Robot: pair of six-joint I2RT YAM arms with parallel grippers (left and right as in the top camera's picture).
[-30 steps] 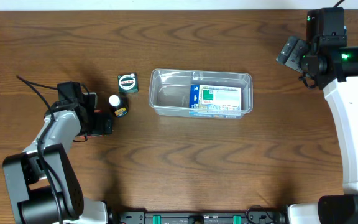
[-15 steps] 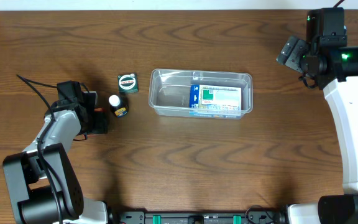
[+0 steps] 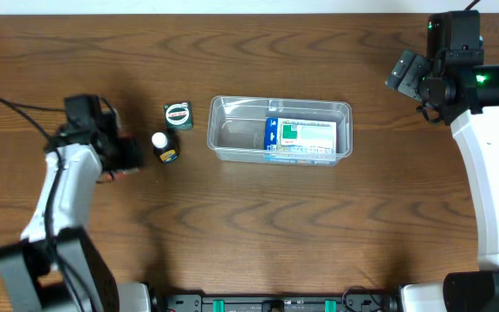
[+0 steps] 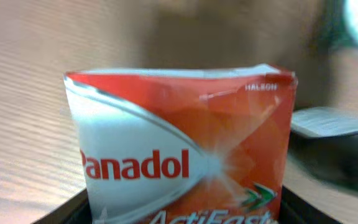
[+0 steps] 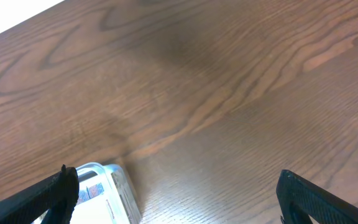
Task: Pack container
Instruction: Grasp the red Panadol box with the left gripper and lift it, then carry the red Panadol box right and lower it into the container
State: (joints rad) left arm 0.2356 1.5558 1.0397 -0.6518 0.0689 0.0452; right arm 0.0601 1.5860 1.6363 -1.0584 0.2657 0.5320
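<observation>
Drawn farther left of the container point(image 3: 280, 102) than a second ago, the left gripper point(image 3: 126, 156) is clamped on a red Panadol box point(image 4: 179, 143), the right gripper point(image 5: 179, 196), beyond the container's right end, has its jaws wide apart, and the container rests on the table point(image 3: 249, 234) holding a blue-and-green box point(image 3: 301, 139).
</observation>
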